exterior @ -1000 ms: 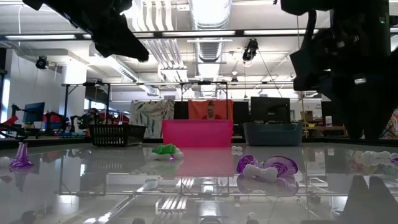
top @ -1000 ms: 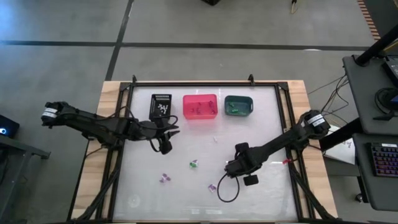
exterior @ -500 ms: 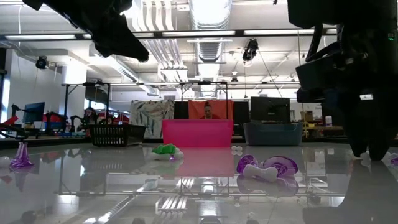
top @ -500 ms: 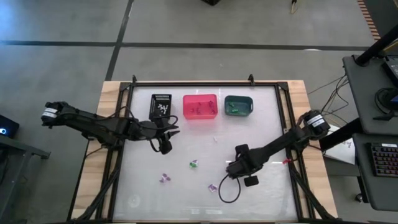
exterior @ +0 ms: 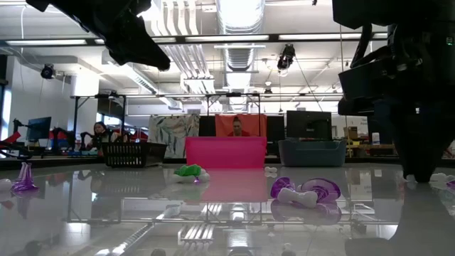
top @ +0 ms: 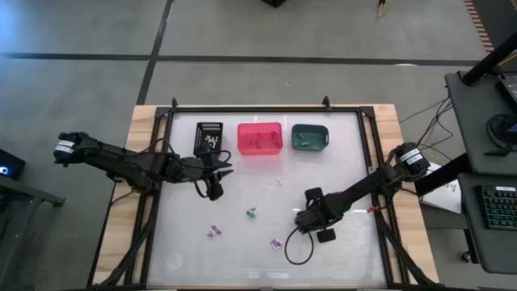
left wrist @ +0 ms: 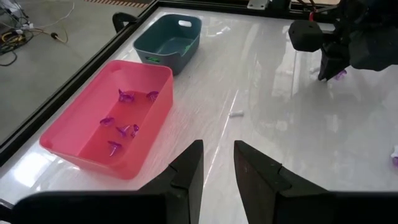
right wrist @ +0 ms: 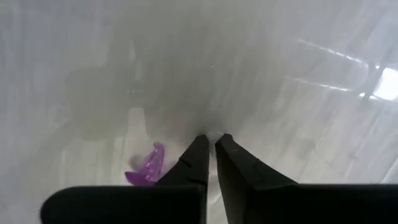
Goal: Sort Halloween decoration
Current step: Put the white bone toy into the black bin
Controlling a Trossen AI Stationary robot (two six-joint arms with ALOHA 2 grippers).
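From above, we see our right fingers [top: 299, 224] down on the glass desk [top: 347, 153], a purple trinket [top: 275, 243] just beside them and a green one [top: 252, 213] farther off; our left fingers [top: 216, 191] wait near the black bin [top: 209, 137], presumably ready to take the next piece. At desk level, the pink bin [exterior: 225, 152] and teal bin [exterior: 311, 152] stand behind scattered pieces. Past our left fingers [left wrist: 217, 171], slightly parted and empty, purple trinkets already lie sorted in the pink bin [left wrist: 74, 124]. Our right fingers [right wrist: 210, 144] are clenched, tips on the glass; whether they pinch anything we cannot tell, and the purple piece [right wrist: 148, 167] lies just beside them, ungrasped.
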